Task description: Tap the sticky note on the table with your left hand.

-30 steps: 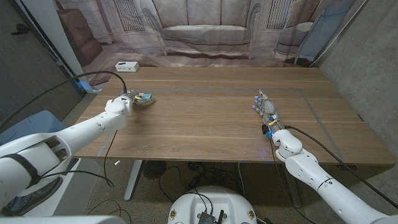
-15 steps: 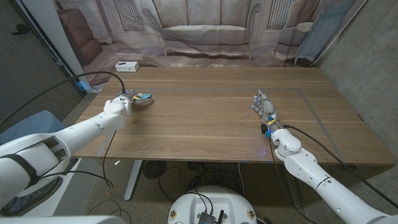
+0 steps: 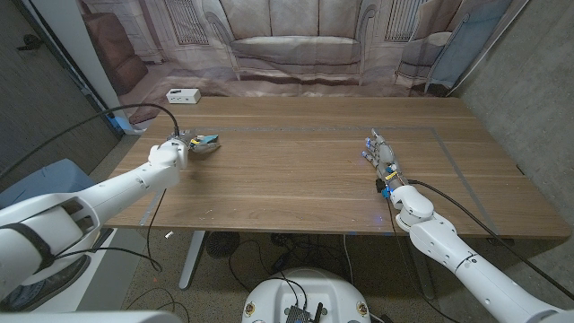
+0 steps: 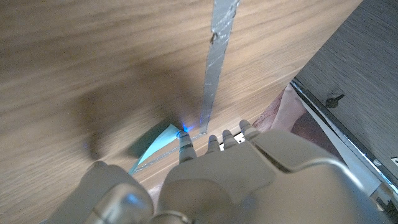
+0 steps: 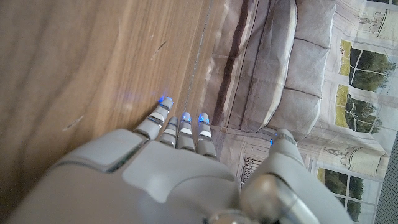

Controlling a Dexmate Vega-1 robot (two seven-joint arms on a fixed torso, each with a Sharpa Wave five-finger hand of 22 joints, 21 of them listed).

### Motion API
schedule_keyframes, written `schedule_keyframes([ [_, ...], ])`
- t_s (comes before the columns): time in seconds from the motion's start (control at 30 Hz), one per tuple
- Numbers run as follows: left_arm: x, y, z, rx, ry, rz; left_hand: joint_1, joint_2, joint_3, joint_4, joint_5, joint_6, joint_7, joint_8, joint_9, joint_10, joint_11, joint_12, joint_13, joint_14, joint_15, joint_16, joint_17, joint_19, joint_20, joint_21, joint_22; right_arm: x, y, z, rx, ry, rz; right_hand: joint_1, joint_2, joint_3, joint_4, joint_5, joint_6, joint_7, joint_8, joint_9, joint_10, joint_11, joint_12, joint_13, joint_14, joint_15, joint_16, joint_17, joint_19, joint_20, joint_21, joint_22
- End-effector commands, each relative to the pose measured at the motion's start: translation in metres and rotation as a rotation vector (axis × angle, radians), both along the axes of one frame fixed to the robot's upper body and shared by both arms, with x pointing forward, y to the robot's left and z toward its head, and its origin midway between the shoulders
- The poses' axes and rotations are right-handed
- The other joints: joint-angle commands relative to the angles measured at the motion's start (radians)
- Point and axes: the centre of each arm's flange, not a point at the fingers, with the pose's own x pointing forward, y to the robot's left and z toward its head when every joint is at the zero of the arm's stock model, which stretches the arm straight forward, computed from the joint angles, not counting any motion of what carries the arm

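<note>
On the table's (image 3: 296, 179) left side, near the far edge, our left hand (image 3: 191, 146) sits right over the pale blue sticky note (image 3: 211, 140), whose corner pokes out beyond the fingers. From the left wrist view, a fingertip (image 4: 185, 138) reaches the note's (image 4: 158, 138) edge, beside a strip of silver tape (image 4: 217, 59) on the wood; whether it truly touches or hangs just above we cannot tell. The fingers lie loosely together and extended, holding nothing. Our right hand (image 3: 381, 154) waits on the right side, well apart, fingers straight and gripping nothing. The main risk, as we judge it, is dragging: a sideways tap could slide or curl the light paper, or the fingertip could land on bare wood or tape beside the note instead.
</note>
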Motion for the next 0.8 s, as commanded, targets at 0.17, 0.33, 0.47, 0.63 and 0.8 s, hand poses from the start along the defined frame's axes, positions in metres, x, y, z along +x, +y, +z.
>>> schedule_keyframes([
  [0.17, -0.0048, 0.0038, -0.0009, -0.003, 0.001, 0.017, 0.006, 0.006, -0.008, 0.002, 0.005, 0.089, 0.083, 0.01, 0.023, -0.192, 0.002, 0.006, 0.003, -0.247, 0.005, 0.0, 0.001, -0.307, 0.009, 0.004, 0.002, 0.0006, 0.0012, 0.0007, -0.004, 0.003, 0.007, -0.001, 0.002, -0.006, -0.001, 0.003, 0.006, -0.004, 0.004, 0.004, 0.001, -0.002, 0.001, 0.004, -0.001, 0.009, 0.0, -0.001, 0.004, 0.006, -0.002, 0.005],
  [0.33, -0.0059, 0.0043, -0.0009, 0.001, 0.002, 0.014, 0.006, 0.006, -0.008, 0.002, 0.005, 0.089, 0.083, 0.01, 0.023, -0.192, 0.003, 0.006, 0.003, -0.247, 0.005, 0.0, 0.001, -0.306, 0.009, 0.004, 0.002, 0.0003, 0.0016, 0.0004, -0.004, 0.004, 0.008, -0.001, 0.003, -0.006, -0.001, 0.003, 0.006, -0.004, 0.004, 0.004, 0.001, -0.003, 0.001, 0.004, -0.002, 0.011, 0.0, -0.001, 0.004, 0.006, -0.002, 0.005],
  [0.47, -0.0068, 0.0046, -0.0008, 0.0, 0.001, 0.02, 0.007, 0.007, -0.009, 0.001, 0.005, 0.087, 0.082, 0.009, 0.023, -0.192, 0.004, 0.006, 0.003, -0.247, 0.005, 0.0, 0.001, -0.306, 0.009, 0.004, 0.002, -0.0004, 0.0016, 0.0006, -0.005, 0.003, 0.007, -0.001, 0.003, -0.006, -0.001, 0.003, 0.007, -0.004, 0.004, 0.004, 0.0, -0.003, 0.0, 0.004, -0.001, 0.009, 0.0, -0.001, 0.004, 0.006, -0.003, 0.005],
  [0.63, -0.0076, 0.0047, -0.0009, 0.003, 0.0, 0.018, 0.009, 0.008, -0.009, 0.001, 0.005, 0.087, 0.081, 0.009, 0.023, -0.191, 0.003, 0.006, 0.003, -0.246, 0.007, 0.0, 0.001, -0.306, 0.01, 0.005, 0.002, -0.0011, 0.0015, 0.0006, -0.006, 0.003, 0.007, 0.0, 0.003, -0.006, -0.001, 0.003, 0.006, -0.005, 0.004, 0.004, 0.001, -0.003, 0.0, 0.004, -0.001, 0.009, 0.0, -0.001, 0.004, 0.006, -0.003, 0.005],
  [0.8, -0.0087, 0.0042, -0.0008, 0.005, 0.0, 0.02, 0.01, 0.009, -0.009, 0.001, 0.005, 0.086, 0.08, 0.009, 0.023, -0.191, 0.003, 0.006, 0.003, -0.245, 0.007, 0.001, 0.001, -0.306, 0.01, 0.004, 0.002, -0.002, 0.0014, 0.0001, -0.004, 0.003, 0.007, 0.0, 0.004, -0.006, -0.001, 0.003, 0.006, -0.005, 0.004, 0.004, 0.001, -0.003, 0.0, 0.004, -0.001, 0.01, 0.0, -0.001, 0.005, 0.006, -0.003, 0.005],
])
